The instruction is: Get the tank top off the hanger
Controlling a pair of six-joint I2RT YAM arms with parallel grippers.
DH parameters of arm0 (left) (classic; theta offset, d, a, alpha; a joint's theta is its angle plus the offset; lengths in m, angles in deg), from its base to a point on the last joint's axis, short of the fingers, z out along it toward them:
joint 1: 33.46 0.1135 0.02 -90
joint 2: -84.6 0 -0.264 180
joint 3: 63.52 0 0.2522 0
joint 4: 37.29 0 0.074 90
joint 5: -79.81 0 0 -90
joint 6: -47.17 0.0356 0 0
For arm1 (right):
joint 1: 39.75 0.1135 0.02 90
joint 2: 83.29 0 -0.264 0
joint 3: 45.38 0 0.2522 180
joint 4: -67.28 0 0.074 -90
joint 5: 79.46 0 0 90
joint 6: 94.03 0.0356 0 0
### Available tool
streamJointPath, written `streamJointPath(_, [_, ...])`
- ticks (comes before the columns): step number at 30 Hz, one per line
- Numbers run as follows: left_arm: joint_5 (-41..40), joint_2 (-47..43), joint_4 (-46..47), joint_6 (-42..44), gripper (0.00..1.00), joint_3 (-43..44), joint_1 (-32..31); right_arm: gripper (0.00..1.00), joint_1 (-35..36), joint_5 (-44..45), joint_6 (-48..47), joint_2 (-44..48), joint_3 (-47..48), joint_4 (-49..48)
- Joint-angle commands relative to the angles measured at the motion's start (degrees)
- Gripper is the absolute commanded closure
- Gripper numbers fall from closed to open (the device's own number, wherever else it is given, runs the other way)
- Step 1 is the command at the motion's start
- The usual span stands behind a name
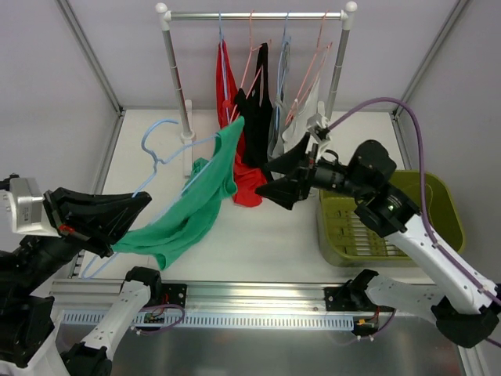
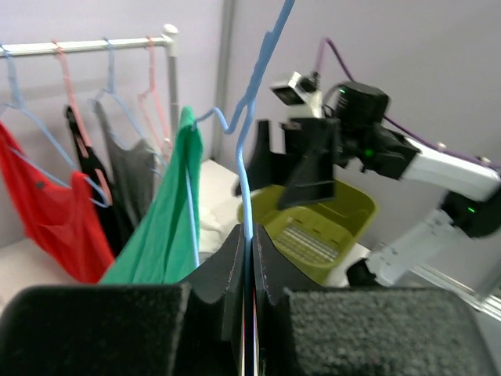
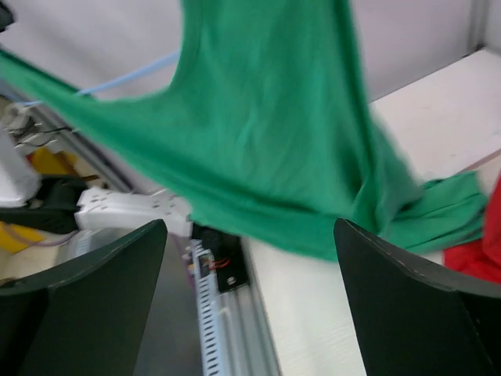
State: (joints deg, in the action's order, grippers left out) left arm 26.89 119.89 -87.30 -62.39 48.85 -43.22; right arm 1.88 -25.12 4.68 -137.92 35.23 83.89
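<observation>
A green tank top (image 1: 196,207) hangs on a light blue hanger (image 1: 159,149), held tilted over the table's left half. My left gripper (image 1: 125,219) is shut on the hanger's wire (image 2: 248,211); the green top (image 2: 160,227) drapes just right of its closed jaws. My right gripper (image 1: 266,178) is open and empty, hovering just right of the top's upper shoulder, without touching it. In the right wrist view the top (image 3: 266,117) fills the space ahead of the wide-open gripper (image 3: 250,290), and a piece of the hanger's wire (image 3: 133,76) shows at its left.
A clothes rack (image 1: 254,14) at the back carries a red top (image 1: 227,86), a black top (image 1: 257,110) and a grey top (image 1: 301,117) on hangers. A yellow-green basket (image 1: 438,196) stands at the right. A metal rail (image 1: 258,294) runs along the near edge.
</observation>
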Motion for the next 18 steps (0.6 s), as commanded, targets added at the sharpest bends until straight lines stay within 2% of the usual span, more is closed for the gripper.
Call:
streamJointPath(1, [6.77, 0.75, 2.59, -4.96, 1.0, -2.7, 0.27, 0.08, 5.9, 16.79, -7.29, -5.9, 7.04, -3.64])
streamJointPath(4, [7.22, 0.13, 2.76, -5.85, 1.0, -5.44, 0.53, 0.15, 8.63, 22.1, -8.27, -10.91, 9.17, -5.4])
streamJointPath(7, [5.81, -1.01, 2.94, -6.9, 1.0, -7.46, 0.53, 0.17, 11.45, 28.16, -10.11, -13.74, 10.49, -6.02])
streamJointPath(10, [6.16, -1.36, 3.38, -8.3, 1.0, -9.04, 0.53, 0.19, 13.12, 30.81, -11.34, -16.46, 10.58, -7.15])
streamJointPath(11, [6.51, -1.54, 3.73, -8.48, 1.0, -9.48, 0.53, 0.23, 13.3, 31.43, -11.43, -17.08, 10.76, -7.33])
streamJointPath(12, [6.77, -1.54, 3.9, -8.66, 1.0, -10.1, 0.53, 0.33, 13.39, 31.79, -11.35, -18.31, 10.93, -7.68])
streamJointPath(14, [7.21, -1.54, 4.17, -8.93, 1.0, -10.71, 0.53, 0.43, 13.48, 31.79, -10.74, -19.11, 11.02, -8.65])
streamJointPath(15, [7.3, -1.63, 4.26, -8.93, 1.0, -11.06, 0.53, 0.62, 13.48, 31.53, -10.73, -19.54, 11.11, -8.91])
streamJointPath(16, [7.22, -1.71, 4.34, -8.84, 1.0, -11.24, 0.53, 0.73, 13.39, 31.35, -10.64, -19.64, 11.11, -9.35])
streamJointPath(18, [5.82, -2.06, 4.35, -8.66, 1.0, -11.51, 0.53, 0.85, 13.48, 31.88, -10.47, -19.38, 10.76, -9.36])
